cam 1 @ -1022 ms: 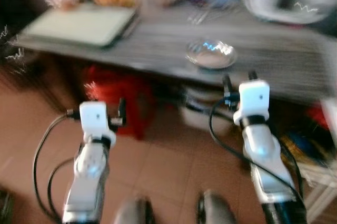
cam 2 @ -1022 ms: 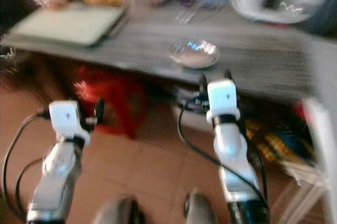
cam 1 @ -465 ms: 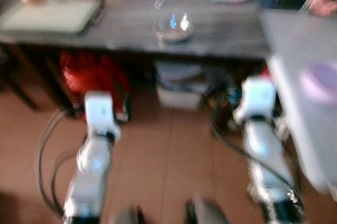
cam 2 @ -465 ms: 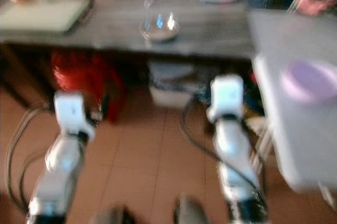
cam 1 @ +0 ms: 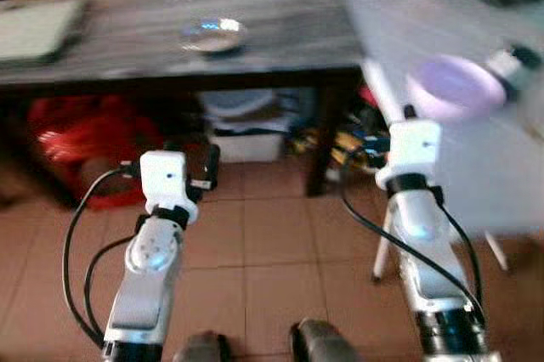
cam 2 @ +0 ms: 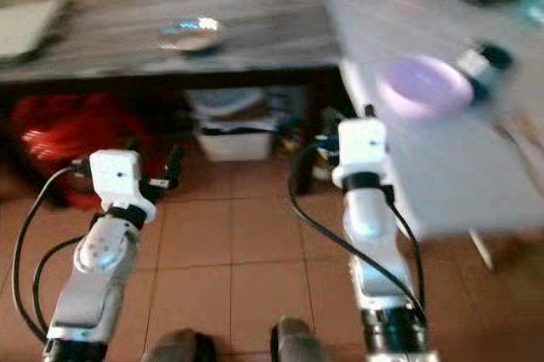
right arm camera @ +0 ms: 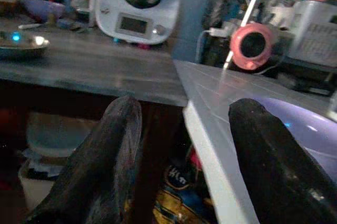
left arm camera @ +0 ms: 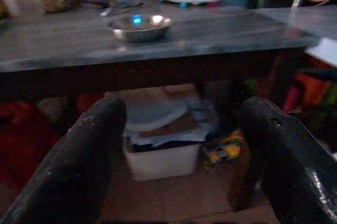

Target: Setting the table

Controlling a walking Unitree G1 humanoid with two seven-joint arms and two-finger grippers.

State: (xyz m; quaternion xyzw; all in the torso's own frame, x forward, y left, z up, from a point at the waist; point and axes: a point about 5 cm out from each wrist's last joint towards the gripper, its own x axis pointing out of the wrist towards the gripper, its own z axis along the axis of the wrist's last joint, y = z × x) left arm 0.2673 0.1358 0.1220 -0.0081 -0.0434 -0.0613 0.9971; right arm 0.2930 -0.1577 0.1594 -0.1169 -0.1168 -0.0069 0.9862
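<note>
A lilac bowl (cam 1: 455,88) sits on a pale table (cam 1: 510,175) at my right, and its rim (right arm camera: 310,124) also shows in the right wrist view. A shiny metal bowl (cam 1: 212,35) stands on the long dark wooden table (cam 1: 127,48) ahead. My left gripper (left arm camera: 184,150) is held at about table height, open and empty, facing the space under the wooden table. My right gripper (right arm camera: 184,150) is open and empty too. It points at the corner where the two tables meet, at about the level of the lilac bowl.
Under the wooden table lie a red bag (cam 1: 76,137) and a white box (cam 1: 242,137), beside a dark table leg (cam 1: 319,141). A white kitchen appliance (right arm camera: 138,8) and a pink round device (right arm camera: 251,45) stand at the back. Tiled floor (cam 1: 272,251) lies between me and the tables.
The camera has swung to the right, so the wooden table slid left and the pale table with the lilac bowl came into view. Both arms keep their raised pose.
</note>
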